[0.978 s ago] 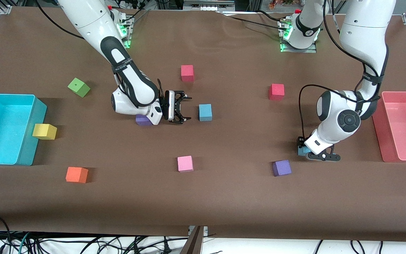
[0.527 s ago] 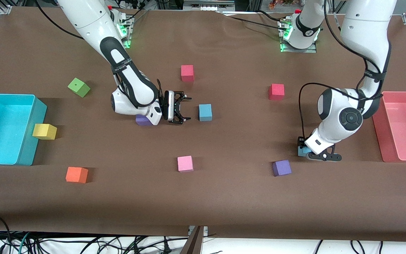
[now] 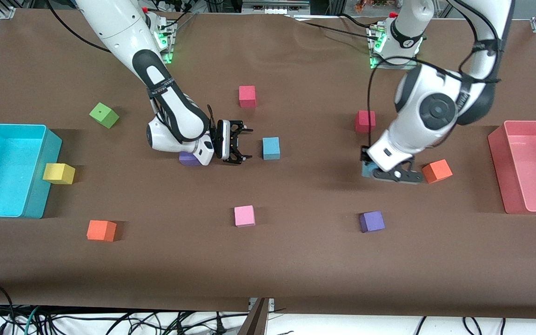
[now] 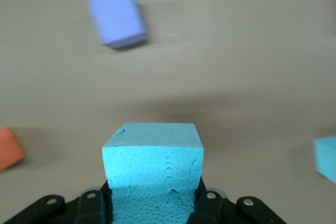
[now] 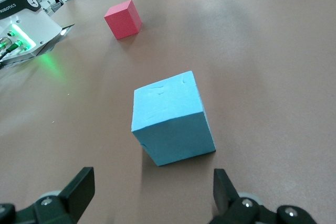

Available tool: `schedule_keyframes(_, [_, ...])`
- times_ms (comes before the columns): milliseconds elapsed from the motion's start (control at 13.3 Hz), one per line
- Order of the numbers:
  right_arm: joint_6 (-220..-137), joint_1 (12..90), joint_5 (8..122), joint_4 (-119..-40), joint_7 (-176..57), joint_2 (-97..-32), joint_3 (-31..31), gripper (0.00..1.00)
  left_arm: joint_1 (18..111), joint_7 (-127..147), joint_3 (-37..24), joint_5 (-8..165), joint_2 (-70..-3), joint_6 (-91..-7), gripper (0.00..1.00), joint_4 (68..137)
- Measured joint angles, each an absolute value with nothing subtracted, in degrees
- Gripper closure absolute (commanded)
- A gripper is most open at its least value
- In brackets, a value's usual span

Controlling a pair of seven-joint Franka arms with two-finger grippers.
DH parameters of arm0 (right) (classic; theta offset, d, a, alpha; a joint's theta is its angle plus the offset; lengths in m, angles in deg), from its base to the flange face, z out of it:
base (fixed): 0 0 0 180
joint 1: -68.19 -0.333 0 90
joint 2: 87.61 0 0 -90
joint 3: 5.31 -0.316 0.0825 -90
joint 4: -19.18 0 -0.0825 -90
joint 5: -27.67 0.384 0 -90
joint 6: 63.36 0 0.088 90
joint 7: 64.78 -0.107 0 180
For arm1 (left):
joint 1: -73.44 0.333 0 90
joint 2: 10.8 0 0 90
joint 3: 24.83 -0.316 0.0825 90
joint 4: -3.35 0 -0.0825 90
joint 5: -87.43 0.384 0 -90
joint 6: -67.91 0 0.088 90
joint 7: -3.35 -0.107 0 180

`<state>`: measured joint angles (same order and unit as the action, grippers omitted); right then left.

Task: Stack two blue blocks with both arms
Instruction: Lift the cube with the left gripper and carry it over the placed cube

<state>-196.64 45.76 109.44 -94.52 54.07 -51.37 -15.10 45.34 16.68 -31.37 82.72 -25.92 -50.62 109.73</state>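
Fingers of the right gripper (image 3: 242,144) are spread, waiting just beside the blue block (image 3: 271,148) on the table. Toward the left arm's end, the left gripper (image 3: 391,173) pinches the second block (image 4: 153,169) aloft. One pickup looks done; carrying and stacking remain.

The blue block (image 4: 152,166) held in the left gripper (image 4: 152,203) looks like soft foam, with a bumpy, pebbly side and a smoother top. The other blue block (image 5: 172,116), just in front of the right gripper (image 5: 149,192), is matt foam too, with small dents. Both grippers look like hard black plastic. The table (image 3: 296,260) under the blocks has a dull brown cover, not shiny.
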Motion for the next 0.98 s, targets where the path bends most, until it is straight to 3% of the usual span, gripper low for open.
schedule_keyframes(451, [-196.6, 45.8, 109.5, -94.4, 54.2, -51.3, -15.1, 0.00, 32.0, 34.2, -31.3, 72.1, -31.1, -51.1, 0.84, 105.0])
schedule_keyframes(978, [-196.6, 45.8, 109.5, -94.4, 54.3, -51.3, -15.1, 0.00, 24.9, 47.9, -31.5, 72.0, -41.5, -52.1, 0.84, 96.2])
